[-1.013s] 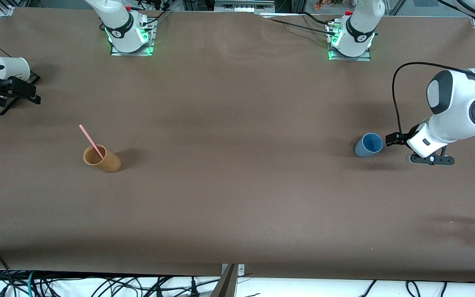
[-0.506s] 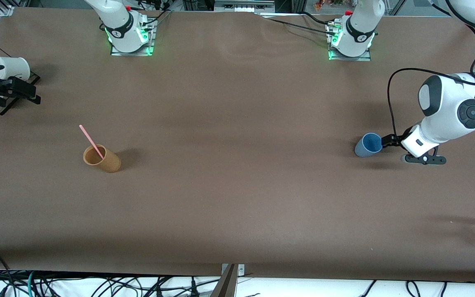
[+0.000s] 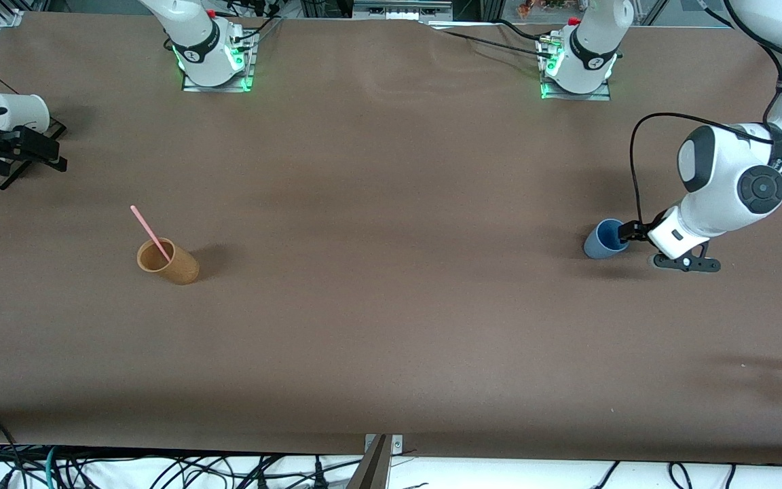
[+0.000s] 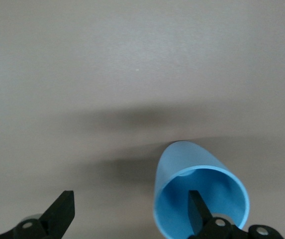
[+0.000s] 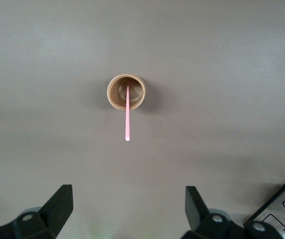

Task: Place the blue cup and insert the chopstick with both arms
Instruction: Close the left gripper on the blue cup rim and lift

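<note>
Grasping comes first: the left gripper (image 4: 132, 219) stands spread wide at the blue cup (image 3: 606, 239), one finger (image 4: 198, 209) inside the rim, the other clear outside it. Judged best: settle lower, then pinch the wall squarely. The right gripper (image 5: 125, 209) waits, jaws released, above the tan cup (image 5: 126, 91) holding the chopstick (image 5: 127, 113).

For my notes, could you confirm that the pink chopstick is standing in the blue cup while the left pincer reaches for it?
Not quite: the chopstick stands in the tan-orange cup, as the front view shows. The open left pincer does reach for the blue cup.
</note>
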{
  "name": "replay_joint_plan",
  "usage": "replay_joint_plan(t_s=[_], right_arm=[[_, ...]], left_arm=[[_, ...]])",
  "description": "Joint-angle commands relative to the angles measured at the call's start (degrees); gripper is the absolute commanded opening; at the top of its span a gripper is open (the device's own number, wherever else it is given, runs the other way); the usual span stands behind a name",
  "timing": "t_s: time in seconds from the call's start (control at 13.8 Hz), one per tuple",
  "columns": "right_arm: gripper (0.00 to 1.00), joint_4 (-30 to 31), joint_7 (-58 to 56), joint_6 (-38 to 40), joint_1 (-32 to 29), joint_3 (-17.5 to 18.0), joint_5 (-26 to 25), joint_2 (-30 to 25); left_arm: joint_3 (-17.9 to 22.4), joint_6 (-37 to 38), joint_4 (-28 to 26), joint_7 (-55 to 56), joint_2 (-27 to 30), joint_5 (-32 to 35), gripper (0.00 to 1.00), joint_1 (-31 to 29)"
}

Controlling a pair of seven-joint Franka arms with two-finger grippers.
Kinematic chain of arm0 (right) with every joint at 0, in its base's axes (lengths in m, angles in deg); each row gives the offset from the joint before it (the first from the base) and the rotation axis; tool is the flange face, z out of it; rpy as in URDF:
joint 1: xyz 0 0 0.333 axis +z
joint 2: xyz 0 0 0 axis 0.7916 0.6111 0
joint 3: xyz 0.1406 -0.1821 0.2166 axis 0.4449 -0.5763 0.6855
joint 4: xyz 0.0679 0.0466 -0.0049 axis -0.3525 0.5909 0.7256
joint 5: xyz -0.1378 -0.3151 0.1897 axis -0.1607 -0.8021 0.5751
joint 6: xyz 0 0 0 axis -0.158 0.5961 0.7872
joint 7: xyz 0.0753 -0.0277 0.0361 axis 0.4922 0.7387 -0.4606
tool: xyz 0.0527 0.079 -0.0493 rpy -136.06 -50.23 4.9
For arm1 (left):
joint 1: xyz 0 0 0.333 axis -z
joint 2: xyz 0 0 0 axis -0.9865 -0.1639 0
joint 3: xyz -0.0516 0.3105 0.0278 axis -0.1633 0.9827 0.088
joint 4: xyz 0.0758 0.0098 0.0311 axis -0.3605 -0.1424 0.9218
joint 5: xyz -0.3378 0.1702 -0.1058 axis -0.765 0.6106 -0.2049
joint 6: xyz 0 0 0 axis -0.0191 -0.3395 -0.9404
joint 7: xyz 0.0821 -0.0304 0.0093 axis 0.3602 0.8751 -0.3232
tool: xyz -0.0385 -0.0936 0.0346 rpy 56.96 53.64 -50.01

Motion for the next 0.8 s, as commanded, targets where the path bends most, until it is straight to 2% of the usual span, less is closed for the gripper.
replay_joint_plan(t_s=[0.0, 0.29, 0.36, 0.43, 0.58, 0.65, 0.72], right_arm=[[1.00, 0.71, -0.40, 0.31, -0.40, 0.30, 0.22, -0.77], [1.00, 0.71, -0.40, 0.31, -0.40, 0.30, 0.22, -0.77], [1.00, 0.71, -0.40, 0.31, -0.40, 0.30, 0.22, -0.77], [1.00, 0.71, -0.40, 0.31, -0.40, 0.30, 0.22, -0.77], [1.00, 0.71, -0.40, 0.31, -0.40, 0.30, 0.22, -0.77], [1.00, 0.71, -0.40, 0.31, -0.40, 0.30, 0.22, -0.77], [1.00, 0.71, -0.48, 0.31, -0.40, 0.30, 0.22, -0.77]], left_arm=[[0.19, -5.06, -4.77, 0.23, 1.37, 0.48, 1.00, 0.86], [0.19, -7.45, -6.27, 0.14, 1.28, 0.48, 0.99, 0.77], [0.19, -7.45, -6.28, 0.14, 1.28, 0.48, 0.89, 0.68], [0.19, -7.45, -6.28, 0.14, 1.28, 0.48, 0.73, 0.68], [0.19, -7.45, -6.28, 0.14, 1.28, 0.48, 0.30, 0.68], [0.19, -7.45, -6.28, 0.14, 1.28, 0.48, 0.17, 0.68], [0.19, -7.45, -6.28, 0.14, 1.28, 0.48, 0.10, 0.68]])
